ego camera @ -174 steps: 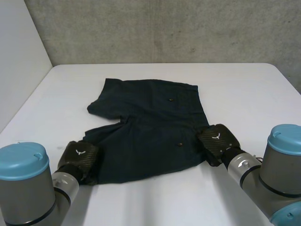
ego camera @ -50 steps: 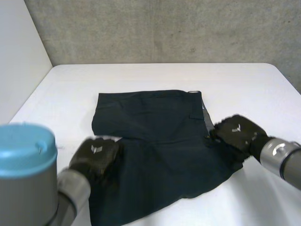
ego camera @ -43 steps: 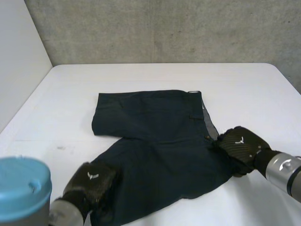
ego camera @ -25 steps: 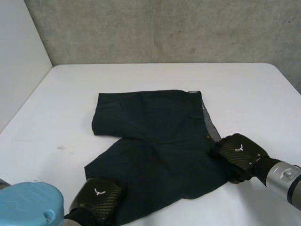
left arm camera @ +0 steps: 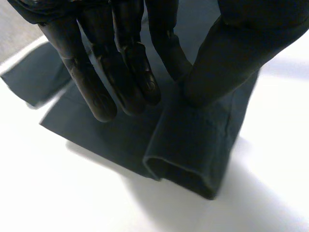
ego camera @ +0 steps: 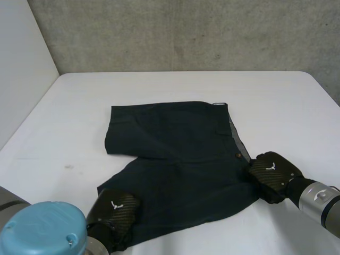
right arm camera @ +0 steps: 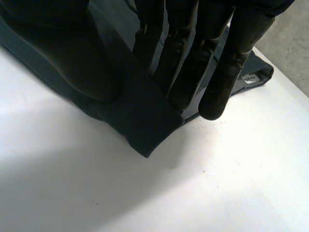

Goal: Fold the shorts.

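Note:
Dark navy shorts (ego camera: 175,154) lie flat in the middle of the white table (ego camera: 276,101), waistband toward my right arm. My left hand (ego camera: 114,210) is at the near leg's hem corner. Its fingers (left arm camera: 125,63) and thumb pinch a raised fold of the cloth (left arm camera: 193,145). My right hand (ego camera: 272,175) sits at the near end of the waistband. Its fingers (right arm camera: 193,58) lie over the cloth and the thumb presses the corner (right arm camera: 145,121) against them.
A grey concrete wall (ego camera: 186,32) runs behind the table's far edge and a pale panel (ego camera: 21,64) stands at the left. Bare white tabletop surrounds the shorts on all sides.
Both hands have come toward me onto the near edge of the shorts. Their fingers and thumbs have closed on the cloth. The near leg has shifted slightly.

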